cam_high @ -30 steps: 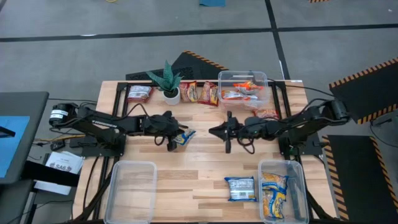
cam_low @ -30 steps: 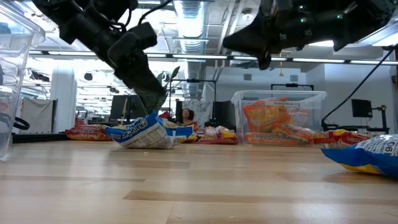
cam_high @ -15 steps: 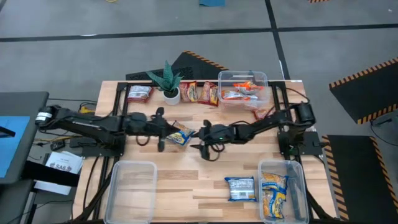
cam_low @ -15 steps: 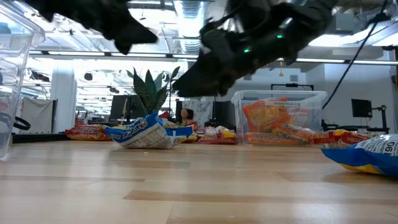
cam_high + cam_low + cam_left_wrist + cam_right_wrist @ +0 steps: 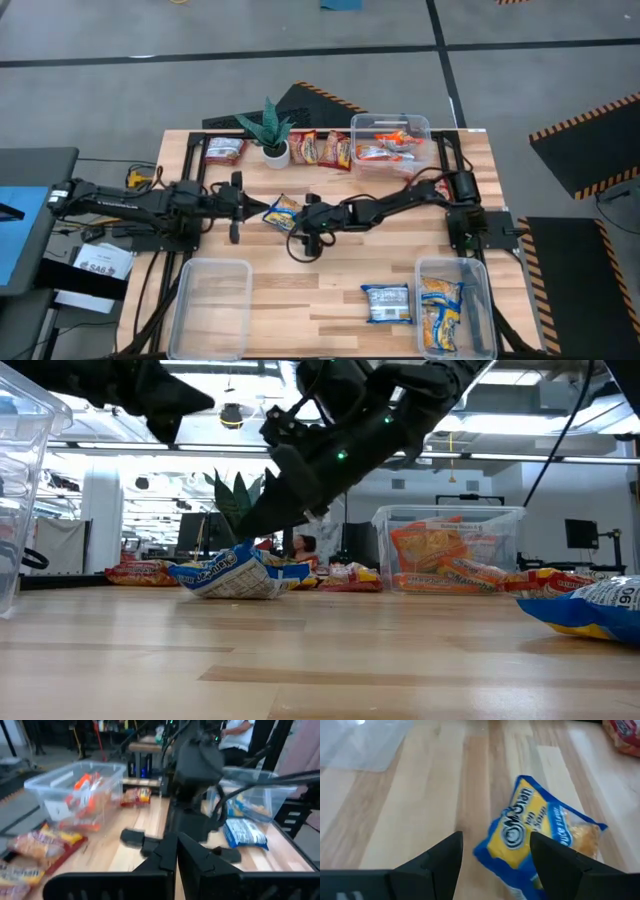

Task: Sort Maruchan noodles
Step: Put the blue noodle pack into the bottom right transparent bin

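Noodles update: we see a blue-yellow packet [image 5: 282,212] lying on the counter [image 5: 330,290] mid-table, right gripper [image 5: 495,851] hovering just over it with fingers [image 5: 554,855] spread wide, nothing held. Left gripper [image 5: 176,851] is raised high above and to the left of it, fingers pinched together and empty. Other packets [image 5: 320,148] lie along the far edge.

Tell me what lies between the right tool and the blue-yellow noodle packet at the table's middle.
Only bare wood. In the right wrist view the right tool, its fingers apart, faces the blue-yellow packet with nothing between; the high view agrees.
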`<action>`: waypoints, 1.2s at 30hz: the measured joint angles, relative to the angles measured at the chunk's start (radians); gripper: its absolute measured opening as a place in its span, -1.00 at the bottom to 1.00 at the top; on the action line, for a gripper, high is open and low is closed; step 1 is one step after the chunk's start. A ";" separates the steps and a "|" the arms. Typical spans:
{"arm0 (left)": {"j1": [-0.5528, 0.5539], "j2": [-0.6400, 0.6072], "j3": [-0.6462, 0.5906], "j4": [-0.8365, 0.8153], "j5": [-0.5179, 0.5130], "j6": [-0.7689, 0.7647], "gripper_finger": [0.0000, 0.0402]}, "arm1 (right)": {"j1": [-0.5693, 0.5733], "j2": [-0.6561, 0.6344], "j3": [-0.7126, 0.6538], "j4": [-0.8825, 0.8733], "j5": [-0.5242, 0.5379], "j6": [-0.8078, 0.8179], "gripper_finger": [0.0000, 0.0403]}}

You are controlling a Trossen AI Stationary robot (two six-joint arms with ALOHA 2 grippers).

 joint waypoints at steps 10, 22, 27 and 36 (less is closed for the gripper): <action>-0.009 -0.004 -0.001 -0.034 -0.045 -0.010 -1.00 | 0.011 0.014 0.001 -0.022 0.062 -0.070 0.27; -0.009 -0.004 -0.001 -0.025 -0.061 0.015 -1.00 | 0.014 0.098 0.027 -0.010 0.168 -0.122 0.25; -0.010 -0.004 -0.001 -0.028 -0.072 0.002 -1.00 | 0.020 0.097 0.036 -0.013 0.220 -0.115 -0.05; -0.011 -0.005 -0.001 -0.034 -0.074 0.011 -1.00 | 0.014 0.081 0.036 -0.069 0.243 -0.108 -0.92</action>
